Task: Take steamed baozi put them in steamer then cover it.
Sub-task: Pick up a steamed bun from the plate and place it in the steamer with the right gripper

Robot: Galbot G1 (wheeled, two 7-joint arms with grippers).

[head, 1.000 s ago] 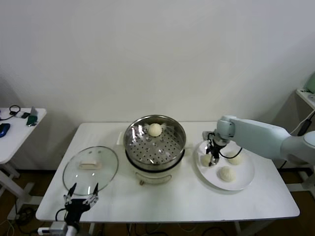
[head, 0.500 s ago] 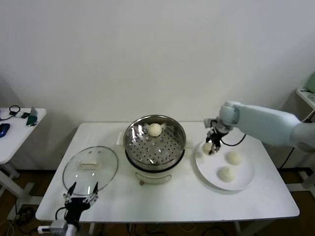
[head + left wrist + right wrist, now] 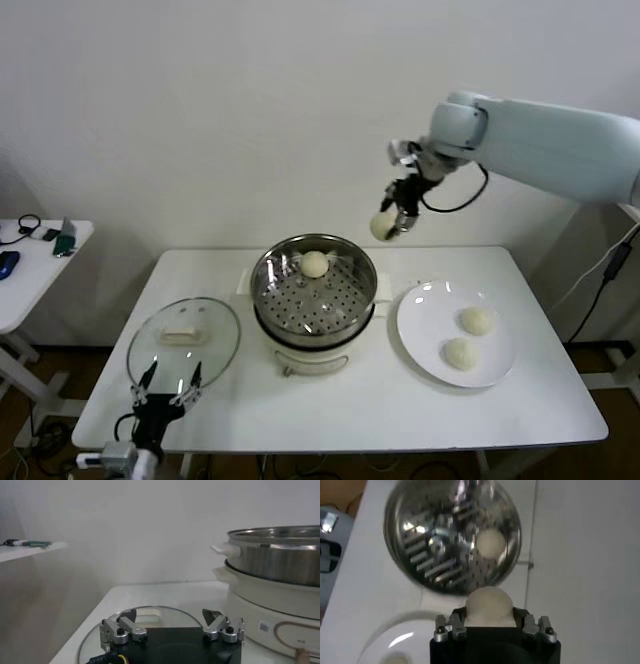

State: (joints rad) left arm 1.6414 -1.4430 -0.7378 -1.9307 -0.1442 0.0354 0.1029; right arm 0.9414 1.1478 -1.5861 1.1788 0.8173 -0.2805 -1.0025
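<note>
My right gripper [image 3: 392, 222] is shut on one steamed baozi [image 3: 383, 227], held high in the air above and just right of the steamer [image 3: 258, 290]. The right wrist view shows that baozi [image 3: 489, 605] between the jaws of the right gripper [image 3: 489, 616], with the steamer [image 3: 430, 555] below. Another baozi [image 3: 315, 264] lies on the perforated floor at the back. Two more baozi [image 3: 476, 320] [image 3: 460, 353] rest on the white plate [image 3: 425, 305]. The cover [image 3: 184, 345] lies flat on the table at the left. My left gripper [image 3: 170, 383] is parked open at the cover's near edge.
A side table [image 3: 40, 260] with small items stands at the far left. The left wrist view shows the left gripper [image 3: 170, 616] over the glass cover [image 3: 150, 614], with the steamer's wall [image 3: 280, 555] and cream base close by.
My right gripper has lifted a baozi off the plate and carried it up and left toward the steamer. The plate now holds two. The left arm stayed put.
</note>
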